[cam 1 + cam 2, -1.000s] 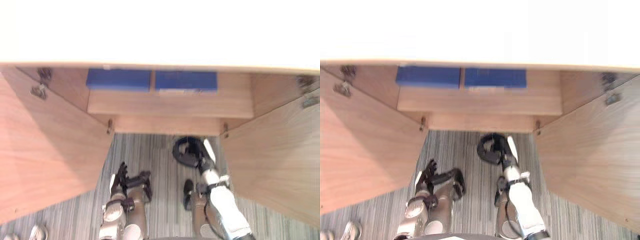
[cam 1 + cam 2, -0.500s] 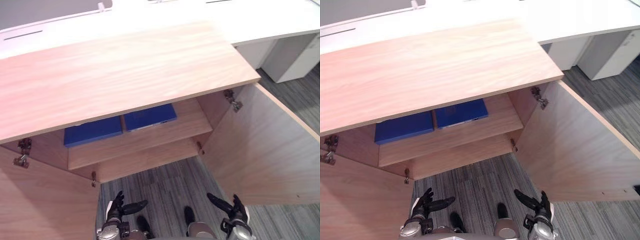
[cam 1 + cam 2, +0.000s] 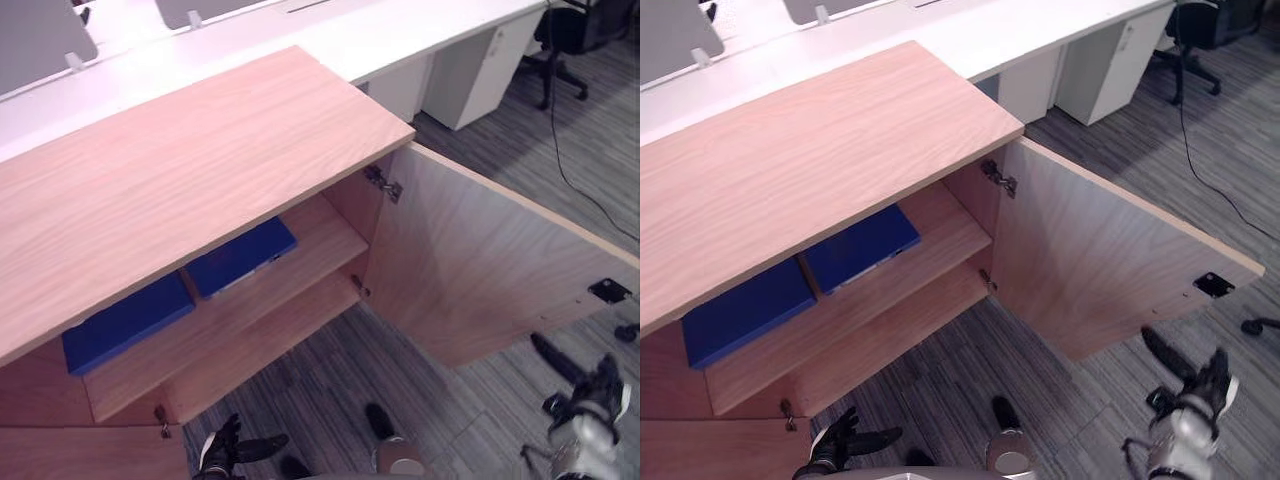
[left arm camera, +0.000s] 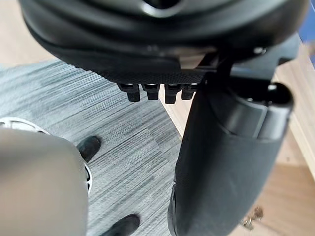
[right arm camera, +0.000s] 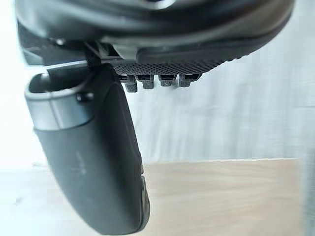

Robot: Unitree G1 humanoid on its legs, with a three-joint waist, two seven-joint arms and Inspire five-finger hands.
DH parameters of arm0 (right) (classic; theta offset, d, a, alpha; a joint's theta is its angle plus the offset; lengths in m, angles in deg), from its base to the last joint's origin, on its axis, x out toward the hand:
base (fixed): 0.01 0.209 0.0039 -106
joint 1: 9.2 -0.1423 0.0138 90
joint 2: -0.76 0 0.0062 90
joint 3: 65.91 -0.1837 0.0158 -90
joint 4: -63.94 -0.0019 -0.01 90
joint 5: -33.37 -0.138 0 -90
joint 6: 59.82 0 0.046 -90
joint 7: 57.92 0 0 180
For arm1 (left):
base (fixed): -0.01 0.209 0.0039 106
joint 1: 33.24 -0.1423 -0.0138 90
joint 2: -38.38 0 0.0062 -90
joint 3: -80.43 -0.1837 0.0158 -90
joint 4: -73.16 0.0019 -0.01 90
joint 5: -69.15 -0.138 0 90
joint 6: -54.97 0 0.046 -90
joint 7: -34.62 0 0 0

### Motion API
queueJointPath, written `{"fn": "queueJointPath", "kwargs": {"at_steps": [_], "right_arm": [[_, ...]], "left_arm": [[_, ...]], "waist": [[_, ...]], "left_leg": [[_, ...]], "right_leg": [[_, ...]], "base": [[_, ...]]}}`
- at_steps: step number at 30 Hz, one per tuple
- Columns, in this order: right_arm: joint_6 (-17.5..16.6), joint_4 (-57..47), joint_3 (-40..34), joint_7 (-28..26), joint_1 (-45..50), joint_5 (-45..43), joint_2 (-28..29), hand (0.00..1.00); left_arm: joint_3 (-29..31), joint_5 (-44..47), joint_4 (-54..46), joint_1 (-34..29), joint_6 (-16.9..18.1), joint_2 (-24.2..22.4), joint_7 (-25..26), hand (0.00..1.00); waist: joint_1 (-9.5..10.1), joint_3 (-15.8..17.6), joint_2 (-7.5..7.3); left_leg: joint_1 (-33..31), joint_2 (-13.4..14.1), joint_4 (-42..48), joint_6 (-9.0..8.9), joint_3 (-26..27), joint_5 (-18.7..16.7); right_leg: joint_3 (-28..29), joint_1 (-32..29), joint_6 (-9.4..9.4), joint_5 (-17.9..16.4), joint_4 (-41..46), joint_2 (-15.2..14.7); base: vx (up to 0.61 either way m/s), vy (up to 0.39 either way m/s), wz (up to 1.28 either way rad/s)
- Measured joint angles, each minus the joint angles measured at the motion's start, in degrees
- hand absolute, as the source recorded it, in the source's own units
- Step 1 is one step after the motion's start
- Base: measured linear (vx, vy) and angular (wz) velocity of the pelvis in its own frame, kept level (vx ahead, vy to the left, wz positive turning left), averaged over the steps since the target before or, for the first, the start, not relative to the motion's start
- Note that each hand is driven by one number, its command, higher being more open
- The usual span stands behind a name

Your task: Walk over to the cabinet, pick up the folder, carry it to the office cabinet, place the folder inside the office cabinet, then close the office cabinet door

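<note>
We are facing the open cabinet (image 3: 200, 170), folders (image 3: 240, 257) lying on its shelf (image 3: 322, 232); left hand (image 3: 224, 454) is hanging and right hand (image 3: 598, 392) is out by the open right door, fingers spread.

No writing can be read on the cabinet (image 3: 200, 170) or the blue folders (image 3: 240, 257).

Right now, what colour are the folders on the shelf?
Blue folders; clearest in the left eye view.

The cabinet (image 3: 200, 170) is pale wood with a fine grain. The 2 folders (image 3: 240, 256) are deep blue. The carpet (image 3: 330, 375) is grey with thin stripes.
</note>
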Motion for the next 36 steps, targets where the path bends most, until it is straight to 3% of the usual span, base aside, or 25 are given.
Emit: {"fn": "queueJointPath", "kwargs": {"at_steps": [1, 6, 13, 15, 17, 21, 24, 30, 32, 36], "right_arm": [[-0.12, 0.15, 3.57, -1.42, -2.18, 1.21, -4.11, 1.00], [-1.12, 4.03, 9.97, -3.26, -8.61, 3.24, -10.29, 1.00], [-1.17, 3.20, 16.39, -3.94, -7.66, 5.74, -13.15, 1.00], [-1.06, -3.30, 16.47, -3.90, -3.14, 6.80, -12.82, 1.00], [-1.01, -11.16, 15.89, -3.79, 2.13, 7.50, -10.54, 1.00], [-1.04, -30.11, 15.09, -3.77, 14.59, 9.19, 0.67, 1.00], [-1.96, -41.72, 20.65, -4.51, 26.16, 9.31, 8.89, 1.00], [-4.12, -47.79, 41.57, -11.18, 40.08, 9.81, 10.19, 1.00], [-4.21, -47.80, 46.98, -13.60, 40.24, 12.38, 9.46, 1.00], [-5.31, -47.67, 55.33, -15.57, 32.36, 17.99, 8.93, 1.00]], "left_arm": [[-1.07, 0.00, -0.34, 0.04, 0.67, 0.43, -0.76, 1.00], [-3.21, -0.46, 0.13, 0.37, 1.97, 0.41, -1.31, 1.00], [-4.93, -2.79, 0.68, 1.20, 3.10, -0.46, -1.72, 1.00], [-4.79, -3.47, 1.10, 1.44, 3.25, -1.09, -1.64, 1.00], [-4.21, -4.89, 2.97, 2.00, 3.28, -1.57, -1.53, 1.00], [-1.78, -6.70, 4.86, 3.44, 2.97, -2.79, -0.60, 1.00], [-0.52, -7.69, 5.04, 4.69, 2.98, -3.26, -0.13, 1.00], [-1.03, -9.37, 7.54, 6.60, 2.97, -2.13, -0.17, 1.00], [-1.21, -10.37, 7.93, 6.98, 3.07, -2.00, -0.13, 1.00], [-4.18, -11.73, 7.28, 8.00, 3.38, -1.18, 0.62, 1.00]], "waist": [[-0.09, 0.31, 1.06], [-0.17, 1.69, 3.86], [-1.05, 1.96, 3.97], [-1.30, 2.40, 3.94], [-1.73, 2.73, 3.46], [-3.49, 3.07, 2.94], [-4.17, 3.94, 1.47], [-4.50, 4.04, -3.50], [-4.04, 3.90, -3.82], [-0.47, 3.81, -3.99]], "left_leg": [[-1.02, 0.07, 1.15, 0.31, -0.05, -0.72], [-2.72, 0.81, 3.75, 0.33, -3.12, -2.77], [-4.33, 1.42, 5.37, 0.12, -3.26, -3.53], [-4.65, 1.60, 6.01, -0.13, -3.59, -3.75], [-4.73, 1.81, 6.13, -0.24, -3.61, -3.81], [-4.76, 2.67, 7.02, -0.27, -3.49, -3.83], [-4.49, 3.61, 8.25, -0.45, -3.46, -4.05], [-4.91, 5.52, 11.39, -0.93, -4.91, -5.03], [-5.05, 5.67, 12.02, -0.80, -6.56, -5.08], [-6.80, 5.12, 13.00, -0.26, -12.29, -4.57]], "right_leg": [[0.31, -0.77, 0.38, 0.31, -0.09, -0.24], [0.31, -1.94, 1.05, 0.86, -0.01, -0.06], [0.03, -3.23, 1.38, 1.48, 0.02, -0.17], [0.00, -3.40, 1.30, 1.62, 0.02, -0.14], [0.11, -3.51, 1.15, 1.80, -0.01, 0.18], [0.37, -3.28, 0.84, 2.35, -0.34, 0.82], [0.44, -2.56, 0.48, 2.68, -0.35, 1.35], [-0.71, -1.15, 0.13, 3.20, -0.12, 1.72], [-2.22, -0.11, 0.14, 3.18, -0.06, 1.57], [-7.69, 1.42, 0.02, 2.32, 0.80, 0.39]], "base": [[0.07, -0.070, -0.21], [0.07, -0.109, -0.14], [-0.01, -0.086, -0.04], [-0.05, -0.070, -0.01], [-0.05, -0.068, -0.05], [-0.04, -0.072, -0.06], [-0.03, -0.048, -0.04], [-0.05, -0.046, 0.07], [-0.04, -0.037, 0.42], [-0.06, -0.038, 0.71]]}}
